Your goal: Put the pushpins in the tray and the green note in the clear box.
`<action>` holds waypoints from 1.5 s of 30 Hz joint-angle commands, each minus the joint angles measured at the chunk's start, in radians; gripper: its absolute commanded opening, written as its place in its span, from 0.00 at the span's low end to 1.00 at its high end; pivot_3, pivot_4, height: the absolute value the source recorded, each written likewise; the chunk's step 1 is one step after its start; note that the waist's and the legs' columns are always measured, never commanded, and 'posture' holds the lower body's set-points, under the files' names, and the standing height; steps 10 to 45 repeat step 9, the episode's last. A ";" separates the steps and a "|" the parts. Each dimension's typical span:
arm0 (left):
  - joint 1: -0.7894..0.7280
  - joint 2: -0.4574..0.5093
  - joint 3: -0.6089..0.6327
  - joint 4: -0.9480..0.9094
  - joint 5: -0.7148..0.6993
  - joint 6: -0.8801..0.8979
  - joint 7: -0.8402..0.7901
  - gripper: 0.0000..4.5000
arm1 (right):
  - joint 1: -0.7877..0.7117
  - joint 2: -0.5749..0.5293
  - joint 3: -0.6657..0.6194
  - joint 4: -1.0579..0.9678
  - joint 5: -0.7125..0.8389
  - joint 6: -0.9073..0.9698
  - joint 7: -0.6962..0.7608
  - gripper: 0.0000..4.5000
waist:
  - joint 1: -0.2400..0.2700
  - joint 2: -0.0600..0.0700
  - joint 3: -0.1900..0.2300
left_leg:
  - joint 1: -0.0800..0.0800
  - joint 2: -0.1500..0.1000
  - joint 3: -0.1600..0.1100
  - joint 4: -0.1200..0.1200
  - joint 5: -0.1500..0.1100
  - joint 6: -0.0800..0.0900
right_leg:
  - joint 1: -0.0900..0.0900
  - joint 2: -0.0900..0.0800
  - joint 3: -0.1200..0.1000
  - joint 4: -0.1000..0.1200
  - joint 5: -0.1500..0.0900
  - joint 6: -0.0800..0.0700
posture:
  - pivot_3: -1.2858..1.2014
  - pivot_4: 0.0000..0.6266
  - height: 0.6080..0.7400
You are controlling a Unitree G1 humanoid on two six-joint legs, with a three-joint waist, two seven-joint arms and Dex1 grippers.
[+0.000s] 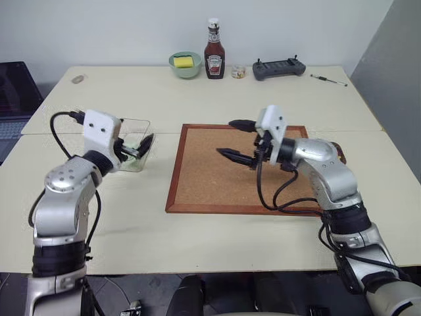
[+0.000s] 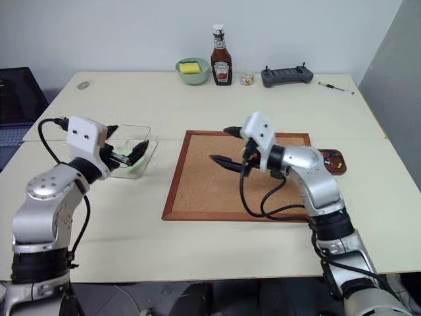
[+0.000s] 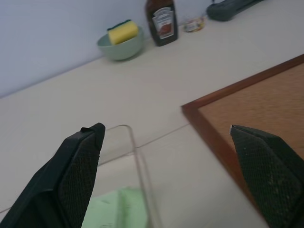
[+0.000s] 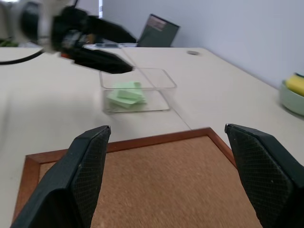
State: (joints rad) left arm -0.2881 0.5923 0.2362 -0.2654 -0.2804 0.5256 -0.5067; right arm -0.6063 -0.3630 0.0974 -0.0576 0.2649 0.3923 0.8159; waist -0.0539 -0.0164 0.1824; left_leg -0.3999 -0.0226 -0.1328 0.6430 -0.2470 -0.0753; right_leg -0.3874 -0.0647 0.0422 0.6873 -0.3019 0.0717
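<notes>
green note (image 4: 126, 95): pale, curled, lying inside clear box (image 4: 164, 80) left of cork board (image 1: 217, 178) | left gripper (image 2: 131, 153): level over box, fingers spread, empty | right gripper (image 1: 235, 139): over board, fingers apart, empty | pushpins (image 2: 332, 158) in tray (image 2: 341, 168), right of board | far: ketchup bottle (image 1: 214, 50), bowl (image 1: 185, 64)

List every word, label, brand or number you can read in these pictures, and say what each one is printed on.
None can be read.
Ketchup bottle: it carries a label, but the print is too small and blurred.
Small jar beside it: too small to tell.
</notes>
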 commanded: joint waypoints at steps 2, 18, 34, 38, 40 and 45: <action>0.064 -0.019 -0.025 -0.138 -0.092 0.025 -0.059 0.99 | 0.147 -0.089 -0.096 -0.116 0.047 0.034 -0.004 0.91 | 0.003 0.000 0.000 | 0.000 0.000 0.001 0.000 0.000 0.000 | 0.000 0.000 0.000 0.000 0.000 0.000 | 0.52 0.24 1.00; 0.050 -0.028 -0.029 -0.121 -0.147 0.008 -0.105 0.99 | 0.235 -0.169 -0.142 -0.152 0.060 0.049 -0.018 0.91 | -0.005 0.000 0.000 | 0.002 0.002 0.002 0.000 0.000 0.000 | 0.002 0.002 0.002 -0.001 0.000 0.000 | 0.52 0.24 1.00; 0.050 -0.028 -0.029 -0.121 -0.147 0.008 -0.105 0.99 | 0.235 -0.169 -0.142 -0.152 0.060 0.049 -0.018 0.91 | -0.005 0.000 0.000 | 0.002 0.002 0.002 0.000 0.000 0.000 | 0.002 0.002 0.002 -0.001 0.000 0.000 | 0.52 0.24 1.00; 0.050 -0.028 -0.029 -0.121 -0.147 0.008 -0.105 0.99 | 0.235 -0.169 -0.142 -0.152 0.060 0.049 -0.018 0.91 | -0.005 0.000 0.000 | 0.002 0.002 0.002 0.000 0.000 0.000 | 0.002 0.002 0.002 -0.001 0.000 0.000 | 0.52 0.24 1.00; 0.050 -0.028 -0.029 -0.121 -0.147 0.008 -0.105 0.99 | 0.235 -0.169 -0.142 -0.152 0.060 0.049 -0.018 0.91 | -0.005 0.000 0.000 | 0.002 0.002 0.002 0.000 0.000 0.000 | 0.002 0.002 0.002 -0.001 0.000 0.000 | 0.52 0.24 1.00; 0.050 -0.028 -0.029 -0.121 -0.147 0.008 -0.105 0.99 | 0.235 -0.169 -0.142 -0.152 0.060 0.049 -0.018 0.91 | -0.005 0.000 0.000 | 0.002 0.002 0.002 0.000 0.000 0.000 | 0.002 0.002 0.002 -0.001 0.000 0.000 | 0.52 0.24 1.00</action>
